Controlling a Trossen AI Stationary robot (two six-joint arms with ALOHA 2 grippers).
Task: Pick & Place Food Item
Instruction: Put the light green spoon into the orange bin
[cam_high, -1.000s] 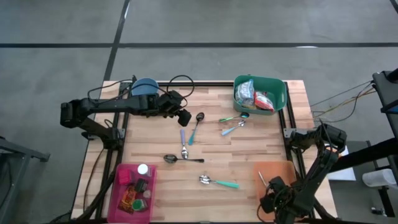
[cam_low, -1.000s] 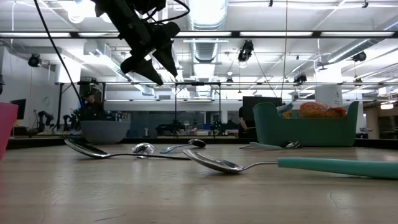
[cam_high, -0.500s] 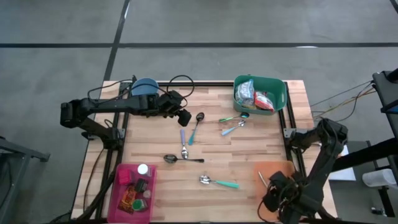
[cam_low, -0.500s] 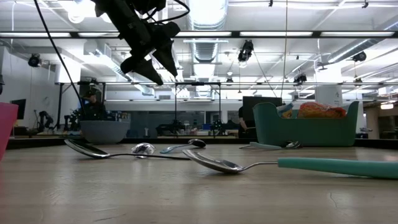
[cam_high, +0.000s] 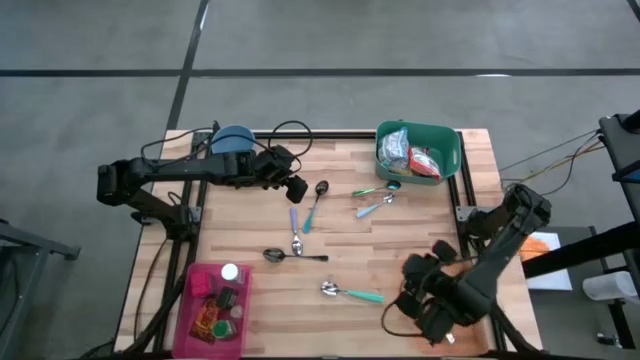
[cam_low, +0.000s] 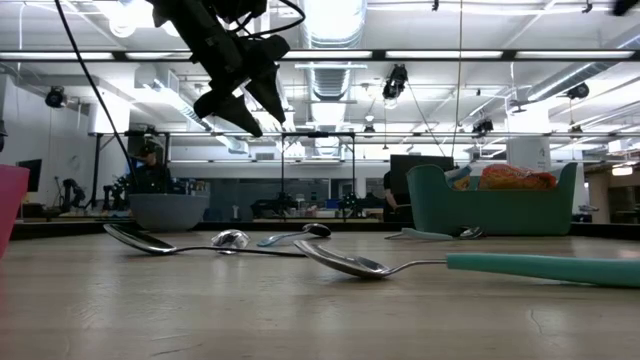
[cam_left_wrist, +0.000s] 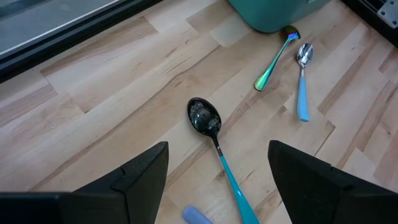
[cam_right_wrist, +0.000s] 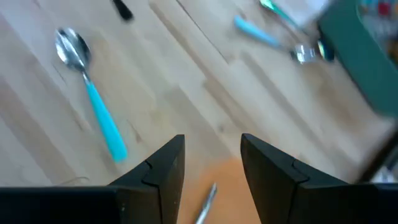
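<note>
Wooden table: green bin upright, food packets inside.

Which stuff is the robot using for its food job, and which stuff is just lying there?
For the job:
- food packets in the green bin
- pink bin of small food items
- left hand, open, raised above the table
- right hand, open, empty

Just lying about:
- black-bowled spoon
- teal-handled spoon
- other spoons
- blue bowl
- orange mat
</note>
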